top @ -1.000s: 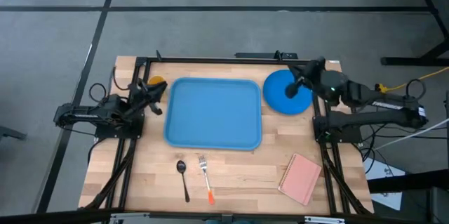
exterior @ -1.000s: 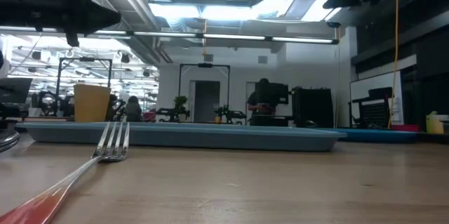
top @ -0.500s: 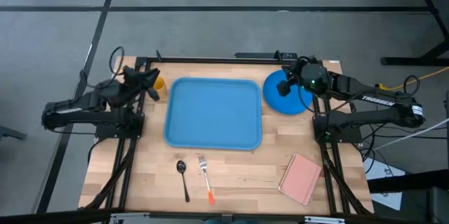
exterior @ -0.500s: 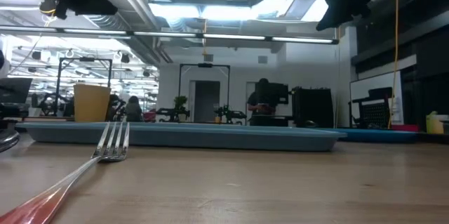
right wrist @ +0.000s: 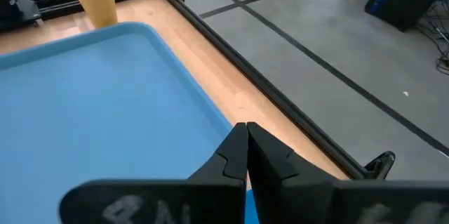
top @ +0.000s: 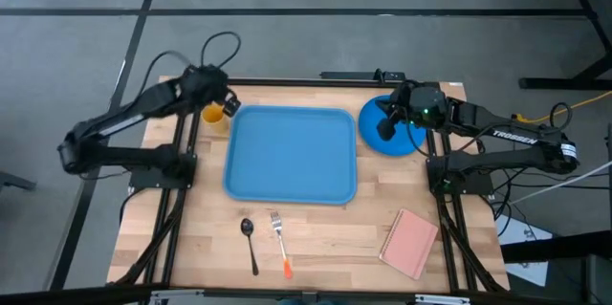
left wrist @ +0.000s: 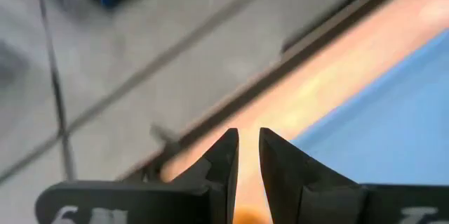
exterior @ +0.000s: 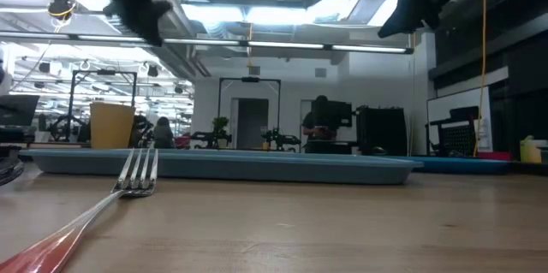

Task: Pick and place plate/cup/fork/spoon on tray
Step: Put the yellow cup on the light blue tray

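The deep blue plate (top: 397,133) lies flat at the far right of the table, beside the light blue tray (top: 292,152). My right gripper (top: 385,127) hovers above the plate, shut and empty. The yellow-orange cup (top: 212,115) stands upright at the tray's far left corner and also shows in the low view (exterior: 111,126). My left gripper (top: 229,106) hangs just above and beside the cup, its fingers (left wrist: 226,155) a narrow gap apart. The spoon (top: 249,243) and the orange-tipped fork (top: 279,244) lie side by side on the table near the front edge.
A pink book (top: 409,243) lies at the near right. A black frame rail (top: 287,80) runs along the table's far edge. The tray's floor (right wrist: 91,112) is bare. Bare wood (top: 335,233) lies between the fork and the book.
My left gripper has gone toward the table's far edge, ending above and beside the cup, which has stayed in place. My right gripper has shifted slightly toward the table's left over the plate.
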Tool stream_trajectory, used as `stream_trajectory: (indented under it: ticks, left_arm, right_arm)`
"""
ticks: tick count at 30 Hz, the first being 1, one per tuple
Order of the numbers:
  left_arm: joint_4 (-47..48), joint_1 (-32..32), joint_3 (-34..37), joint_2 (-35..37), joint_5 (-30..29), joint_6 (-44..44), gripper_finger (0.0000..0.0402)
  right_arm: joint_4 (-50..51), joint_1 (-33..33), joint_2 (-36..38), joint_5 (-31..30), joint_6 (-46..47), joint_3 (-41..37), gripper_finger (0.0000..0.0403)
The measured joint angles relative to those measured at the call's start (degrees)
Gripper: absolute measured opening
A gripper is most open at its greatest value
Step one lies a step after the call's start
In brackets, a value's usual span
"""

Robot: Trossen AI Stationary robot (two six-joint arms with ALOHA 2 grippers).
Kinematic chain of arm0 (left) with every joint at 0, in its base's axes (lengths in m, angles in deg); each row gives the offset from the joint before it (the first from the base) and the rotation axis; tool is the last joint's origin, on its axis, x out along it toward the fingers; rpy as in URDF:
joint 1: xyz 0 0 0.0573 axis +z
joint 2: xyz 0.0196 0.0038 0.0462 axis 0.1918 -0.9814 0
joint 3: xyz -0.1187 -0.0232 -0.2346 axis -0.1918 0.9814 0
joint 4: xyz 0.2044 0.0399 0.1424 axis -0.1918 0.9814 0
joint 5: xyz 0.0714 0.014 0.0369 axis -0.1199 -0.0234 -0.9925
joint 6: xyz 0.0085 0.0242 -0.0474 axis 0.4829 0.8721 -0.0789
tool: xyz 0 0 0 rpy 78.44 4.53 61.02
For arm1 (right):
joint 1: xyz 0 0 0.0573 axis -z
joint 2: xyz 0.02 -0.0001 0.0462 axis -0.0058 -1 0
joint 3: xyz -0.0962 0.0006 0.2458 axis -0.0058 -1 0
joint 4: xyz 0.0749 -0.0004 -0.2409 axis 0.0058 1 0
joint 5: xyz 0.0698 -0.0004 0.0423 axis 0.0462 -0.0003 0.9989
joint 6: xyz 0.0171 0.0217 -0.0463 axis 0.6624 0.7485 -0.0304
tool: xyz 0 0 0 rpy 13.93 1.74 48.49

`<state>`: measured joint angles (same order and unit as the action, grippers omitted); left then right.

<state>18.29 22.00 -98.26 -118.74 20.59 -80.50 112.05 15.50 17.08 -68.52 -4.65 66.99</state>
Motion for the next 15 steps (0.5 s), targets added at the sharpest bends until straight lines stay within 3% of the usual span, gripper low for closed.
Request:
stream_trajectory:
  ticks: [8,11,15]
  left_arm:
    - [7.3,16.3,-7.3,-12.8,22.6,0.5,0.0051]
    - [14.4,18.9,-8.6,-15.4,25.4,3.2,0.0053]
    - [23.2,20.5,-8.9,-16.6,24.3,3.4,0.0067]
  right_arm:
    - [1.9,0.0,0.0,0.0,0.0,0.0,0.0010]
    - [4.0,0.0,0.0,0.0,0.1,0.0,0.0010]
    - [5.7,0.0,0.0,0.0,0.1,0.0,0.0010]
